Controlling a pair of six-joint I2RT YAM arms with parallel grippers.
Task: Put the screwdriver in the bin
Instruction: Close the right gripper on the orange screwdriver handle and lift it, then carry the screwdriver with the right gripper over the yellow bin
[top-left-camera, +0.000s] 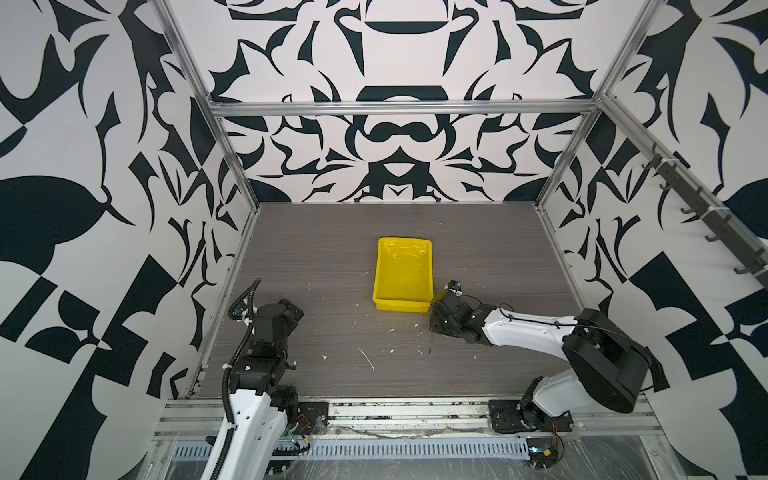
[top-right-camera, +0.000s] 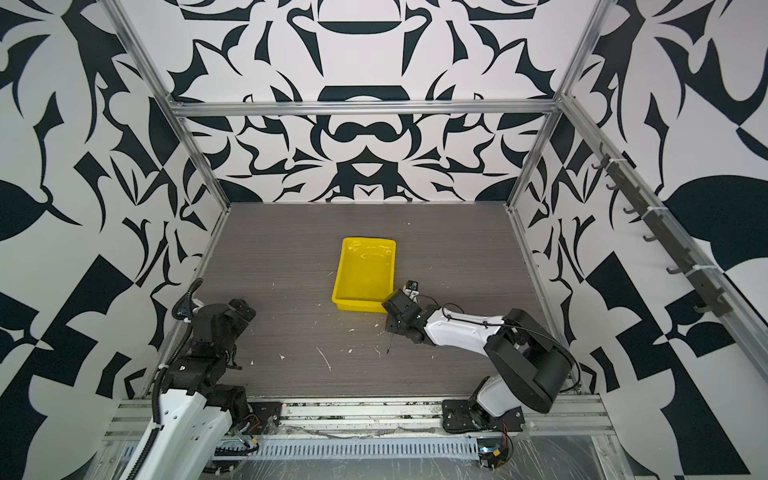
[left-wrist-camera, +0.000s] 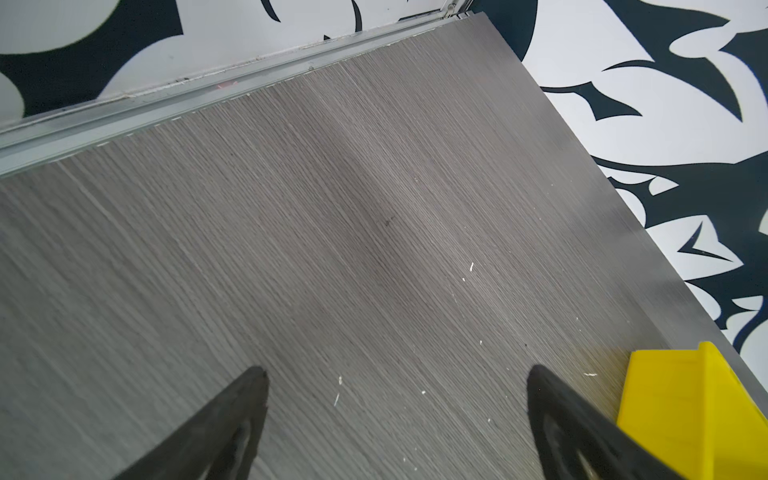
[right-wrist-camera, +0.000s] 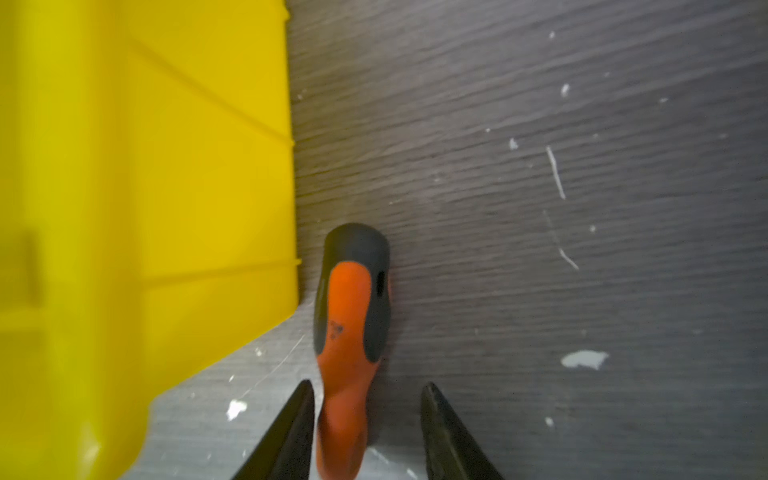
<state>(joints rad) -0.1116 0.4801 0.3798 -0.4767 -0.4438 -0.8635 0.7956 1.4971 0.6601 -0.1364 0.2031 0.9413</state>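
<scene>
The right gripper (right-wrist-camera: 369, 383) is spread around the narrow neck of the screwdriver (right-wrist-camera: 351, 316). One finger sits tight beside the handle, while the other shows a clear gap, so the jaws straddle the tool without pinching it. The handle is orange with dark grey grip panels and a rounded dark cap. A small dark slot sits near the cap and a tiny mark on the orange face.

In both top views only the thin dark shaft (top-left-camera: 430, 343) (top-right-camera: 390, 343) shows. It pokes out from under the gripper towards the near edge of the worktop (top-left-camera: 332, 249). The screwdriver lies outside the bin (right-wrist-camera: 187, 166), just beside its near right corner. Whether the handle touches the wall cannot be told.

The bin (top-left-camera: 403, 270) is a shallow, glossy, bright yellow tray with a rimmed edge, standing mid-worktop with nothing in it.

The left gripper (left-wrist-camera: 398, 369) hangs over bare worktop at the near left, fingers wide apart and holding nothing. A corner of the bin (left-wrist-camera: 685, 415) shows at the edge of its view.

The worktop is grey-brown with a fine wood grain, scattered with white flecks and scraps (right-wrist-camera: 584, 359). Aluminium rails (top-left-camera: 399, 107) frame the cell, and the walls (top-left-camera: 399, 166) carry a bold black-and-white pattern.
</scene>
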